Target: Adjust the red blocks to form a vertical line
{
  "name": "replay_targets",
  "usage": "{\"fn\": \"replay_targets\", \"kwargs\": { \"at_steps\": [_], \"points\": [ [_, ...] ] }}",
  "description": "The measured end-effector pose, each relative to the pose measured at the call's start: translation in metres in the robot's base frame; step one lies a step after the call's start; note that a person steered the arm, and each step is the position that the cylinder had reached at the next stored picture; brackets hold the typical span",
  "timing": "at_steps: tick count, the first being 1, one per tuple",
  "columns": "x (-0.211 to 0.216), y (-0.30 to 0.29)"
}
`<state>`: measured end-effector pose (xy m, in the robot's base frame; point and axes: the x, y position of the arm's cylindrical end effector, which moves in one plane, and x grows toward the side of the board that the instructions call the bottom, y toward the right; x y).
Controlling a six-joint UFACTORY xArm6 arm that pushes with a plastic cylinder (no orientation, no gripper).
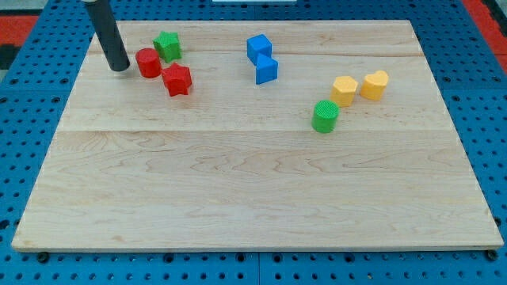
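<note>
- My tip (pixel 120 68) sits just left of the red cylinder (pixel 147 62); no claw exists here, so its state cannot be told.
- The red star block (pixel 177 80) lies lower-right, on the table (pixel 238 182).
- Risk: pushing rightward could jam the cylinder into the adjacent green block (pixel 167 46).

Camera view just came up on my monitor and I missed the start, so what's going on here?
A robot arm's dark rod is working on the red blocks at the board's upper left. My tip sits just left of the red cylinder, close to or touching it. The red star-shaped block lies down and right of the cylinder, so the pair runs diagonally, not yet vertically. A green block sits against the cylinder's upper right.
</note>
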<state>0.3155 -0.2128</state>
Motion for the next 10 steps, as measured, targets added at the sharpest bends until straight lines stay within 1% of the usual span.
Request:
{"fn": "replay_targets", "kwargs": {
  "at_steps": [2, 3, 4, 5, 6, 7, 8, 9, 10],
  "points": [
    [0.001, 0.033],
    [0.008, 0.028],
    [0.023, 0.017],
    [0.064, 0.021],
    [0.083, 0.053],
    [0.076, 0.111],
    [0.057, 0.145],
    [0.042, 0.16],
    [0.024, 0.156]
  ]
}}
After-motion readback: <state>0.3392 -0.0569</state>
